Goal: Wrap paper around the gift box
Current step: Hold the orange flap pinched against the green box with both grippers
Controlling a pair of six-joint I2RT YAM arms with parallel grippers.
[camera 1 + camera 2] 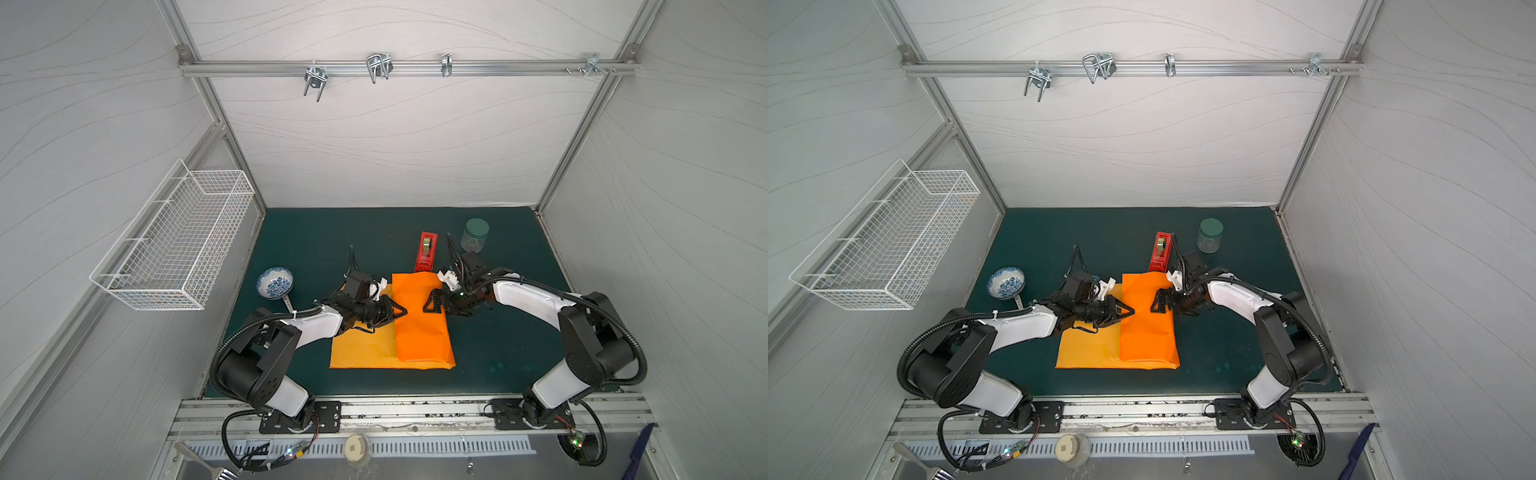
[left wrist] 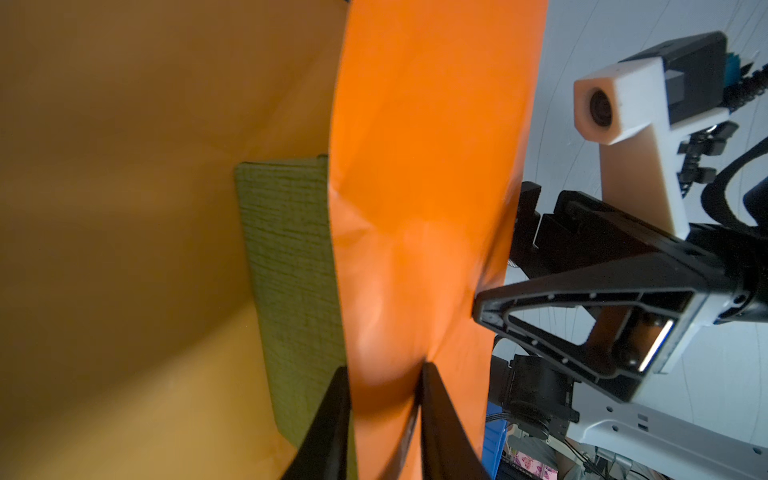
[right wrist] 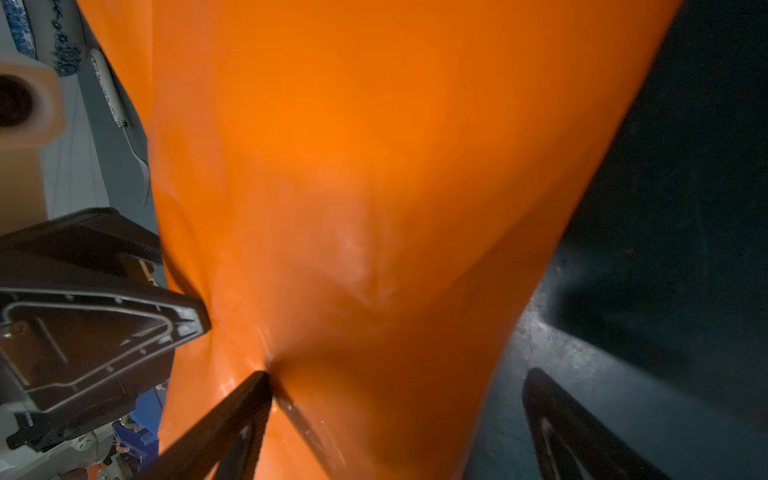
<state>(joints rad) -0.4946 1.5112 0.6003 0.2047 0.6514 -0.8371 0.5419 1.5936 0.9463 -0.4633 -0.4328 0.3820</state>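
left gripper around paper edge

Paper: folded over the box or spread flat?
Partly folded: a bright flap of the paper is turned over the gift box; rest lies flat.

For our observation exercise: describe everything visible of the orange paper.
The paper is a thin, creased orange sheet on the green mat. Its right part is folded leftward, brighter side up, partly over the box; the yellower left part lies flat. The left gripper meets the flap's edge; the open right gripper's finger presses it.
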